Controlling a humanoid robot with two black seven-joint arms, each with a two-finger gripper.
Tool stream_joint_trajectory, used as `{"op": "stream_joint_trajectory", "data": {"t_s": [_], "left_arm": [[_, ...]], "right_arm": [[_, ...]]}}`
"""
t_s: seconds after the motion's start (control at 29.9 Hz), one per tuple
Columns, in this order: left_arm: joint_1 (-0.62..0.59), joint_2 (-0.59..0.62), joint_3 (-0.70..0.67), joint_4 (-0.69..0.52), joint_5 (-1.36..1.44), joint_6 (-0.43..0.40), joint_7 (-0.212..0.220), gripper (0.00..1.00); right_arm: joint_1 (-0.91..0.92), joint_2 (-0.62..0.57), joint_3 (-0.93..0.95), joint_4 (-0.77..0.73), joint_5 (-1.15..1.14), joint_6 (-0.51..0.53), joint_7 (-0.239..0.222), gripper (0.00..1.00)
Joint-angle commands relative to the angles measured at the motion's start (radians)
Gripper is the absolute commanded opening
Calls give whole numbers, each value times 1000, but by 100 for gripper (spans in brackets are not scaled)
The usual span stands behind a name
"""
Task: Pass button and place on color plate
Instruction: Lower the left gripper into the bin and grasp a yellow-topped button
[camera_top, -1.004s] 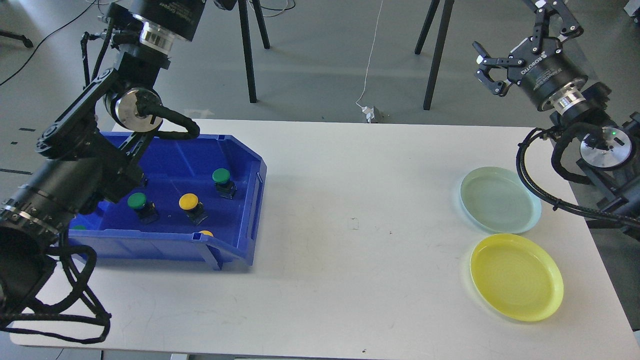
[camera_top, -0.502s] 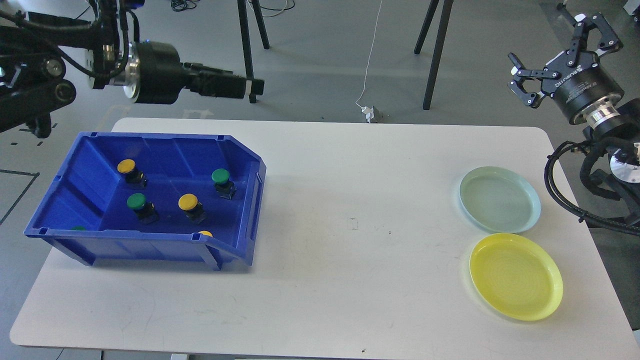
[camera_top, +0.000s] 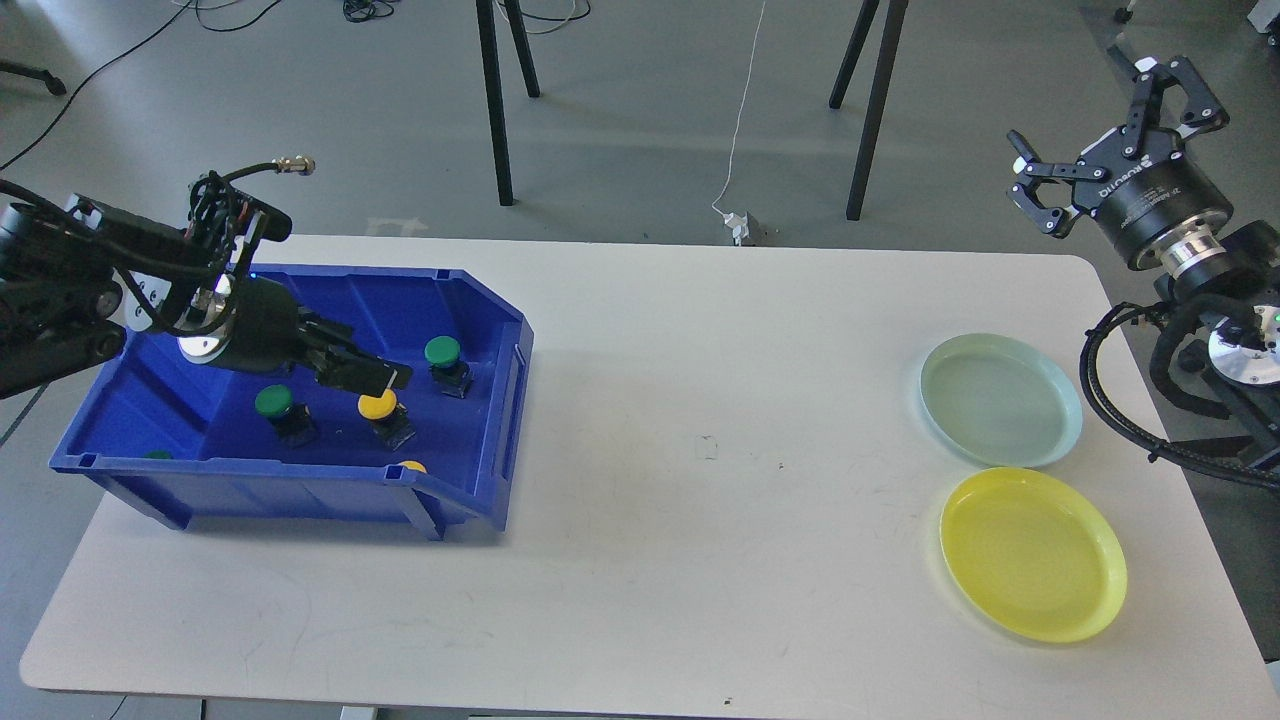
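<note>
Yellow button (camera_top: 378, 405) mid-bin, left jaws (camera_top: 385, 377) unreadable above; right jaws (camera_top: 1100, 125) spread.

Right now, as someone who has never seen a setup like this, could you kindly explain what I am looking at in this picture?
This is a single view from the robot's own head, looking forward and down at a white table. The black limbs at both edges are its two arms, each ending in two-finger jaws.

The left gripper reaches into the blue bin, just above a yellow button; whether it is open or shut I cannot tell from here. More buttons lie in the bin, including a green button and another green button.

The right gripper is raised off the table's far right corner, open and empty.

On the right side sit a pale green plate and a yellow plate, both empty. They are where colour-matched buttons should end up.
</note>
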Motion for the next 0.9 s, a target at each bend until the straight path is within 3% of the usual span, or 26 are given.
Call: {"op": "stream_joint_trajectory", "data": {"t_s": [0.0,0.1,0.33,0.67,0.77,0.87], "left_arm": [[33,-14,-13,17,-6,2,0,99],[57,-29,-31,25,-9,14,0,99],[146,-148,-30,213,-15,20,0,99],[200,-201,-28,299,-11,40,0,98],[223,-213,-28,334,-11,57,0,92],[240,-216,-28,356,-11,85,0,80]], "right_arm": [[0,12,-6,3,1,0,-2,99],[0,14,-1,4,1,0,-2,99],[-19,14,4,4,1,0,-2,99],[-29,12,4,4,1,0,-2,99],[-29,12,4,4,2,0,-2,99],[-31,12,4,4,2,0,-2,99]]}}
